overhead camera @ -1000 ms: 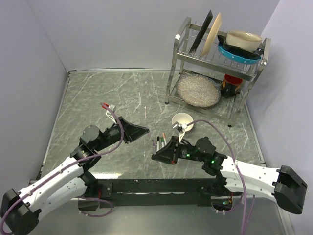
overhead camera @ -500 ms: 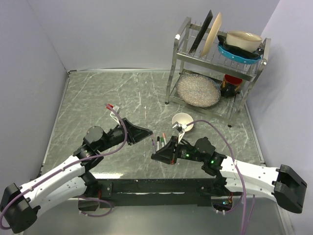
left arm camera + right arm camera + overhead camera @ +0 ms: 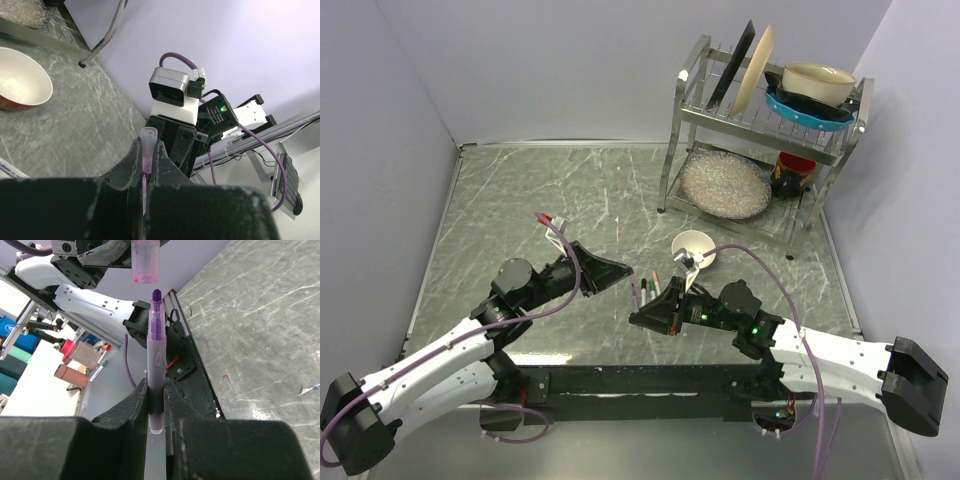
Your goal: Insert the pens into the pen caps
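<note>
My left gripper (image 3: 148,150) is shut on a pinkish translucent pen cap (image 3: 148,142) that sticks out past the fingertips. My right gripper (image 3: 156,390) is shut on a thin purple pen (image 3: 156,350), held with its tip pointing at that cap (image 3: 145,262). A small gap shows between the tip and the cap's open end, and the cap sits slightly left of the pen's line. In the top view the left gripper (image 3: 618,270) and the right gripper (image 3: 640,320) face each other above the table. Three other pens (image 3: 646,291) lie on the table between them.
A small cream bowl (image 3: 694,247) stands just behind the right gripper, also in the left wrist view (image 3: 20,80). A metal dish rack (image 3: 692,110) with plates and bowls stands at the back right. Walls close off the left and right sides.
My left gripper has moved right and nearer, bringing the cap close to the pen tip. The right gripper has barely moved.
</note>
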`<state>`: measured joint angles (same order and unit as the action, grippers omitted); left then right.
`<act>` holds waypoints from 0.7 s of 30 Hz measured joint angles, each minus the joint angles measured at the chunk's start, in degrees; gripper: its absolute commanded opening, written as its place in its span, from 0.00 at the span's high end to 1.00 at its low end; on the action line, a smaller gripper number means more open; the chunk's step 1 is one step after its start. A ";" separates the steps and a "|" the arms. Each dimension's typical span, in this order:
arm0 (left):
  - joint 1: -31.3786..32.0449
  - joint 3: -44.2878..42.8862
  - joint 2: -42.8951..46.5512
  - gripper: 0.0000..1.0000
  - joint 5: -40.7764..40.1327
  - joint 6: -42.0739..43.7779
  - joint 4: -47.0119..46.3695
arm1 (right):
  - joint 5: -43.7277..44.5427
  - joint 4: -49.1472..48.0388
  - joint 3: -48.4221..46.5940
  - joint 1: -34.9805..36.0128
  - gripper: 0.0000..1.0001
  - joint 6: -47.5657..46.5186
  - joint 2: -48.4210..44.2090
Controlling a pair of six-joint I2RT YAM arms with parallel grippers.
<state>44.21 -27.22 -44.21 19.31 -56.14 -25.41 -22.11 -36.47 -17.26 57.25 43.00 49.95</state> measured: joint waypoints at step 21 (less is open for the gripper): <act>0.35 0.00 -0.31 0.99 -0.13 0.98 0.13 | 0.46 0.13 0.00 0.00 1.00 -0.02 -0.63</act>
<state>44.56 -27.22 -44.51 19.18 -55.16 -25.28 -21.65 -36.34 -17.26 57.25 42.98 49.32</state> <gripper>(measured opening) 0.048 0.187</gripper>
